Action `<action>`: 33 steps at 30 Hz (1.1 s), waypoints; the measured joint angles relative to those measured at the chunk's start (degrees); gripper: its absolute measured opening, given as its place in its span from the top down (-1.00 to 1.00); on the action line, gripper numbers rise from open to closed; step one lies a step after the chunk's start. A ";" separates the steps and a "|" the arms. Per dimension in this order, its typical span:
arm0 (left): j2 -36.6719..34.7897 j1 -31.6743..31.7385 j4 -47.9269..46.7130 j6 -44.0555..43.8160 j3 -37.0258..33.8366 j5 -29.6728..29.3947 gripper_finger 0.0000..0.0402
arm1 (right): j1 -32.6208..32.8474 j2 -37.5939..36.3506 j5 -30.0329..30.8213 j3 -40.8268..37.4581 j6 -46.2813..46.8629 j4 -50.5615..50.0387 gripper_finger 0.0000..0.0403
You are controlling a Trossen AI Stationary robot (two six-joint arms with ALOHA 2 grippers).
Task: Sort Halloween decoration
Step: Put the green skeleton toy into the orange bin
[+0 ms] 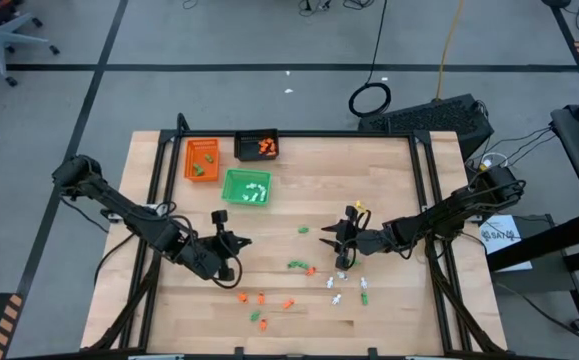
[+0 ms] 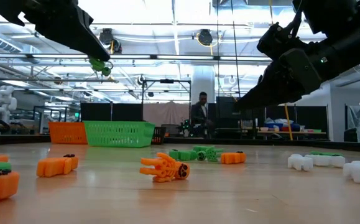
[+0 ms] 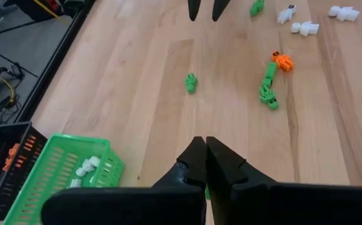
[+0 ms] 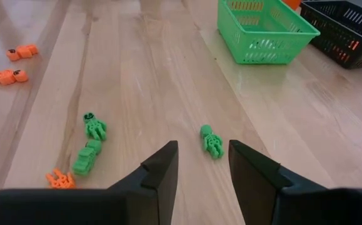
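Observation:
Tiny orange, green and white plastic pieces lie scattered on the wooden table (image 1: 389, 180), mostly in its near middle (image 1: 309, 270). My left gripper (image 1: 221, 220) (image 3: 204, 142) hangs in the air just near of the green tray (image 1: 246, 187), shut on a small green piece (image 2: 101, 65). My right gripper (image 1: 331, 236) (image 4: 202, 153) is open and hovers low over the table's middle. A green piece (image 4: 212, 141) (image 1: 304, 230) lies flat on the wood just ahead of its fingertips, untouched. My left gripper pinches the small green piece (image 2: 101, 65) between its two fingertips, which point slanting downward. The piece is lifted clear, high above the table. In the left wrist view the shut fingers (image 3: 193, 156) hide almost all of it.
Three small trays stand at the far left: an orange one (image 1: 201, 158) with green pieces, a black one (image 1: 257, 146) with orange pieces, and the green one (image 3: 62, 172) holding white pieces. Two green pieces (image 4: 92, 140) and orange ones (image 4: 15, 62) lie near my right gripper. A person stands far behind the table (image 2: 199, 112).

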 joint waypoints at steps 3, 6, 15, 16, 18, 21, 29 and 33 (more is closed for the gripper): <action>0.00 0.00 -0.01 -0.02 0.00 0.04 1.00 | 0.00 0.00 -0.02 -0.01 0.00 -0.02 0.38; 0.00 0.00 -0.01 -0.02 0.00 0.04 1.00 | 0.00 0.00 -0.02 -0.01 -0.15 -0.02 0.38; -0.01 0.19 -1.24 -2.95 0.00 1.12 1.00 | 0.00 0.00 -0.04 -0.01 -0.06 -0.04 0.38; 0.00 0.17 -1.96 -4.46 0.00 1.54 1.00 | 0.00 0.00 -0.06 -0.01 -0.04 -0.04 0.38; 0.18 0.17 -3.58 -8.93 0.00 1.62 1.00 | 0.00 0.00 -0.14 -0.01 0.01 -0.03 0.38; 1.58 0.06 -3.48 -12.96 0.00 5.00 1.00 | 0.00 0.00 -0.24 -0.01 0.00 -0.04 0.38; 10.22 1.03 -3.14 -11.90 0.00 10.10 0.91 | 0.00 0.00 -0.20 -0.01 -0.39 -0.04 0.38; 13.22 3.54 -3.35 -9.51 0.00 11.31 0.63 | 0.00 0.00 -0.22 -0.01 -0.39 -0.03 0.38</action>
